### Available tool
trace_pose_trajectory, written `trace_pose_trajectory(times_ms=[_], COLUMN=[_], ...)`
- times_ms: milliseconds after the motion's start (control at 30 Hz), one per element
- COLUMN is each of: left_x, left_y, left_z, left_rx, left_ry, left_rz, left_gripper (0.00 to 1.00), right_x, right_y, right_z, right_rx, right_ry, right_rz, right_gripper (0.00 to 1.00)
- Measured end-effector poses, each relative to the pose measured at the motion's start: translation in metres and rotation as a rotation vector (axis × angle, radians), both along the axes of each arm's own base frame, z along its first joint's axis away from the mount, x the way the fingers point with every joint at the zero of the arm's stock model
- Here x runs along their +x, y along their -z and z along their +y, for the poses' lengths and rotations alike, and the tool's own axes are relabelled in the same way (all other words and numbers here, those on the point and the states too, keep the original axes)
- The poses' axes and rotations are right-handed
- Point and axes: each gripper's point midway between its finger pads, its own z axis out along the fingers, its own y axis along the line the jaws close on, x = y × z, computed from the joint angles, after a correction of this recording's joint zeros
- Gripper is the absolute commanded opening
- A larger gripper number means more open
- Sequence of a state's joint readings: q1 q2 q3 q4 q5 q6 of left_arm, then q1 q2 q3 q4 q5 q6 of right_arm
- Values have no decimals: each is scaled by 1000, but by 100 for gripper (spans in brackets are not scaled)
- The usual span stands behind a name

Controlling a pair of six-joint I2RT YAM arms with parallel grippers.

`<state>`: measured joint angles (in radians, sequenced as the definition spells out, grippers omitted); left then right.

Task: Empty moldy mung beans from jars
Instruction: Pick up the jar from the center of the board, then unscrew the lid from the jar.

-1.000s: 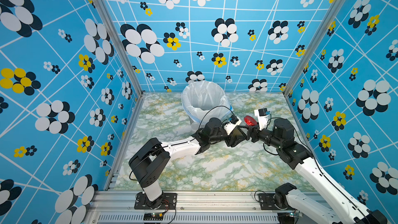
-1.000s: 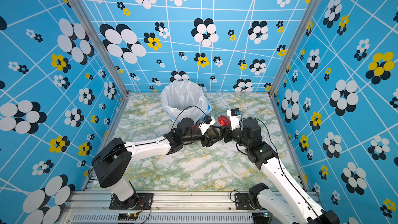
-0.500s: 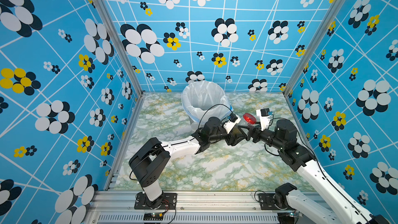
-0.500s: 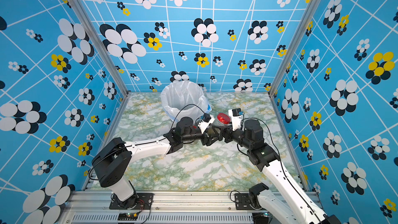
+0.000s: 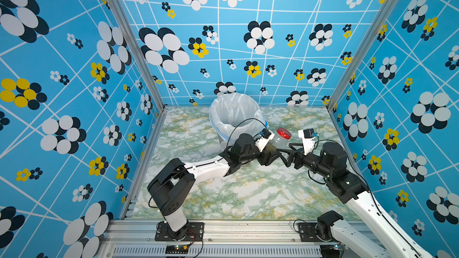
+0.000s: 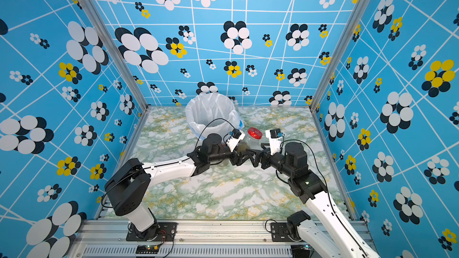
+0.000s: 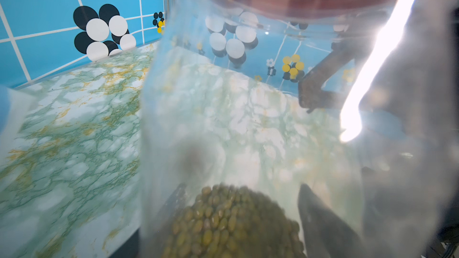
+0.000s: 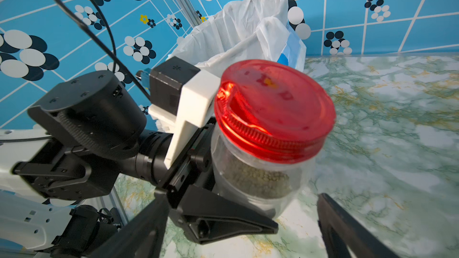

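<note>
My left gripper (image 5: 270,154) is clamped on the lower body of a clear jar (image 5: 277,142), one finger (image 8: 223,222) along the near side and its partner behind the glass. The jaws stand well over half open, filled by the jar. The jar is tilted, its red lid (image 5: 284,133) leaning away from my left wrist, and the lid is on. The beans (image 8: 258,179) lie as an olive-brown heap in the bottom part of the jar, right where my left fingers grip; in the left wrist view they (image 7: 231,224) show through the wall as small oval grains.

My right gripper (image 5: 285,155) faces the jar from the opposite side, jaws spread wide and holding nothing. Its fingers (image 8: 347,229) flank the jar higher up than my left ones without touching it.

The jar sits above the table (image 5: 248,194), near the middle and just in front of the bucket (image 5: 236,117), which is lined with a white bag. The jar's base is clear of the table. In both top views my two grippers meet tip to tip beneath the lid (image 6: 255,132).
</note>
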<state>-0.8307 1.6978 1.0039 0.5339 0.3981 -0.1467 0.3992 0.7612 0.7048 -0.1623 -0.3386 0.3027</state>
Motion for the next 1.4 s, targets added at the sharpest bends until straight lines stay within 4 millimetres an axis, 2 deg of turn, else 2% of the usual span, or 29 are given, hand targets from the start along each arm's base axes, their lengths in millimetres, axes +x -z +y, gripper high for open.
trace_pose_trajectory(times_ms=[200, 333, 500, 767, 967, 1133, 1233, 1333, 1400], left_x=[1, -1, -3, -20, -24, -22, -22, -22, -22], left_y=[-10, -22, -29, -7, -3, -8, -10, -12, -12], left_z=[4, 8, 13, 10, 9, 8, 7, 6, 6], left_rx=[-5, -15, -5, 140, 161, 156, 150, 147, 147], left_ry=[-23, -26, -54, -75, -77, -84, -84, -84, -83], left_rz=[-18, -29, -35, -48, -49, -56, -59, -61, -62], left_gripper=[52, 51, 51, 52, 52, 52, 52, 52, 52], right_x=[-10, -5, -2, 5, 22, 21, 21, 21, 22], right_y=[-7, -13, -32, -55, -47, -48, -49, -48, -47], right_z=[-6, -15, -19, -20, -13, -13, -13, -13, -13], right_rx=[44, 87, 163, 226, 223, 225, 222, 215, 213], right_ry=[25, 101, 145, 176, 180, 180, 179, 176, 179], right_rz=[-11, 8, 17, -12, 33, 29, 25, 22, 24], right_gripper=[99, 99, 97, 93, 86, 87, 82, 71, 68])
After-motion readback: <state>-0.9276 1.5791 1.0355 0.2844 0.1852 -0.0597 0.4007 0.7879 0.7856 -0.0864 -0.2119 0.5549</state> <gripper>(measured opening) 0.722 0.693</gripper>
